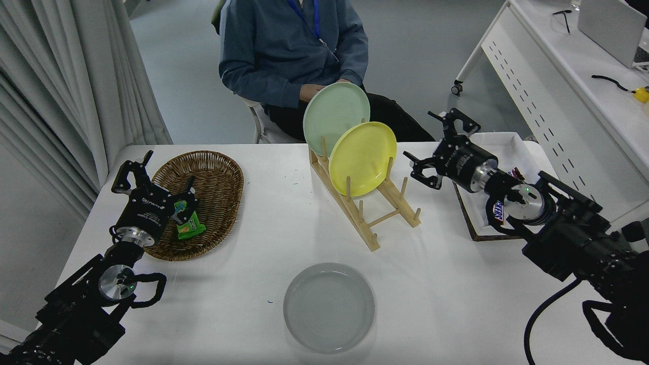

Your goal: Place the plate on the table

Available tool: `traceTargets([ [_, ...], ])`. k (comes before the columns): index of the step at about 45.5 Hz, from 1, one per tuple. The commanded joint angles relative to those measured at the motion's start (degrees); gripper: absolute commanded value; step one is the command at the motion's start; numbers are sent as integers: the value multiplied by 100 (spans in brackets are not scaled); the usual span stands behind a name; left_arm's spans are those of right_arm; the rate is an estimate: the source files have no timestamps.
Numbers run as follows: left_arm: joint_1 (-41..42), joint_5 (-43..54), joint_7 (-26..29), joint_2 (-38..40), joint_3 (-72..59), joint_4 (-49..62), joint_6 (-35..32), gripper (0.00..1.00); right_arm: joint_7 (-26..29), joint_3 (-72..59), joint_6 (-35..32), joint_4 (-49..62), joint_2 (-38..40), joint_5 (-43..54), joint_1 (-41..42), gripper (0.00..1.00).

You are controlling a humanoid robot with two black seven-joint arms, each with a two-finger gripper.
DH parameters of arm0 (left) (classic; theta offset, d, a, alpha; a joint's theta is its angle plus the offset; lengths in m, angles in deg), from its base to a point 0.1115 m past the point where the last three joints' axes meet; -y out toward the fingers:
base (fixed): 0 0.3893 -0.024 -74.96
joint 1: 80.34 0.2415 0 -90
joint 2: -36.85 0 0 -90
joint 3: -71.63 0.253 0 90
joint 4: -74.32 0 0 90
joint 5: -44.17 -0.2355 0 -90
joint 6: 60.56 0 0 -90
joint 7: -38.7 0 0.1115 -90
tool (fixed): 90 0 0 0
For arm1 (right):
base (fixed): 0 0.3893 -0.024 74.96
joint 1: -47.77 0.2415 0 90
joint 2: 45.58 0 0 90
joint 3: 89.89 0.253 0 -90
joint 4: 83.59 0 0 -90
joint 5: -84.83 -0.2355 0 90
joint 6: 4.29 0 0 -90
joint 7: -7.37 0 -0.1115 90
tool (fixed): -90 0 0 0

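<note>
The light grey plate (329, 307) lies flat on the white table (441, 284), near its front edge, with nothing touching it. My right gripper (440, 147) is open and empty. It hangs over the table's right part, to the right of the wooden rack (366, 213) and far from the grey plate. My left gripper (156, 180) is open and parked at the lower left, over the edge of the wicker basket (213, 182).
The rack holds a yellow plate (363, 158) and a pale green plate (334, 116) upright. A green packet (187, 225) lies in the basket. A white tray (489, 147) with snack bars stands at the right. A person sits at the far side.
</note>
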Motion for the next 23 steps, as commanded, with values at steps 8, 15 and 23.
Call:
traceTargets([
  [8,1,0,0,0,0,-4,0,100,-349,1044,-368,-14,307,183,-714,99],
  [15,1,0,0,0,0,-4,0,100,-349,1317,-808,-57,483,288,-1145,99],
  [23,1,0,0,0,0,-4,0,100,-349,1650,-975,-654,677,595,-1663,99],
])
